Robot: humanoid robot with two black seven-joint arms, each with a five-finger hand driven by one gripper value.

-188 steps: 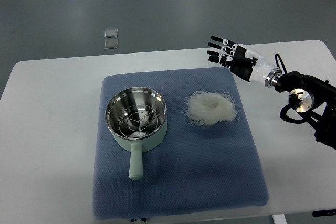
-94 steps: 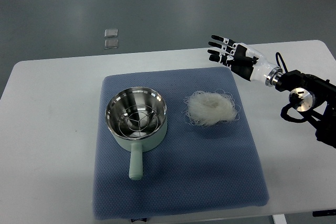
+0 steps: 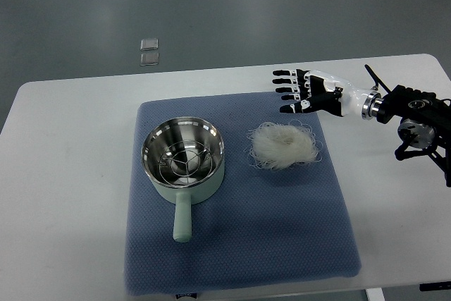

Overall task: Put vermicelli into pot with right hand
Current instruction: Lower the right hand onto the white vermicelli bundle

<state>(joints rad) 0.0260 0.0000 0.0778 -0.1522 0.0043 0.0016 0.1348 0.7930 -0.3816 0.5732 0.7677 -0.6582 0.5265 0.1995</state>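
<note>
A loose, pale white nest of vermicelli noodles (image 3: 284, 145) lies flat on the blue mat, right of centre. To its left, apart from it, stands my target: a mint-green pot (image 3: 184, 161) with a shiny steel interior, upright, handle pointing toward the near edge.

pot (image 3: 184, 161): shiny steel inside, matt mint outside; mat (image 3: 239, 244) textured blue cloth; table (image 3: 70, 174) smooth white.
</note>
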